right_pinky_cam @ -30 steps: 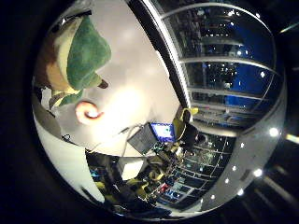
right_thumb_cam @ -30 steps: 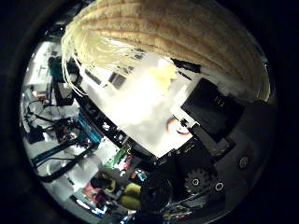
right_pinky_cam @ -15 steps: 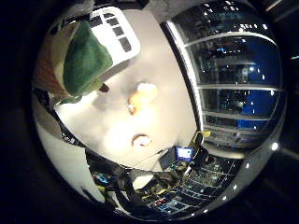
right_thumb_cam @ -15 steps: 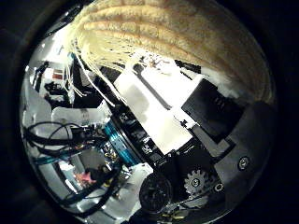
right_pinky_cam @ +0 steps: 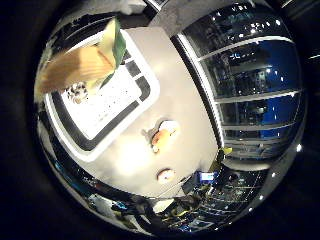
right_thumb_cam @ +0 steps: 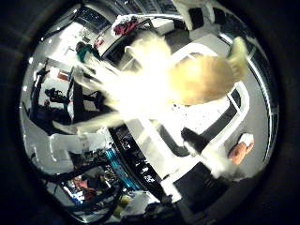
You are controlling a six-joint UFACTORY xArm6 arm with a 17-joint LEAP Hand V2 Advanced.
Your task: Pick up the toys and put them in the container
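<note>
A plush toy (right_thumb_cam: pixel 192 80) with a tan knitted body, pale fringe and a green leaf (right_pinky_cam: pixel 117 42) hangs blurred in the air over the white container (right_pinky_cam: pixel 140 110), away from my palm. The container has a white rim and stands on the pale table (right_pinky_cam: pixel 185 110). A small spotted toy (right_pinky_cam: pixel 75 94) lies inside it. An orange and white toy (right_pinky_cam: pixel 163 133) and a small round toy (right_pinky_cam: pixel 165 175) lie on the table beside the container.
The table's edge runs beside glass walls (right_pinky_cam: pixel 245 70). Desks with equipment and cables (right_thumb_cam: pixel 84 178) stand beyond the table.
The views have swung over the container. The plush toy, which filled the thumb side view close to the palm, is now smaller and farther off, let go above the container.
</note>
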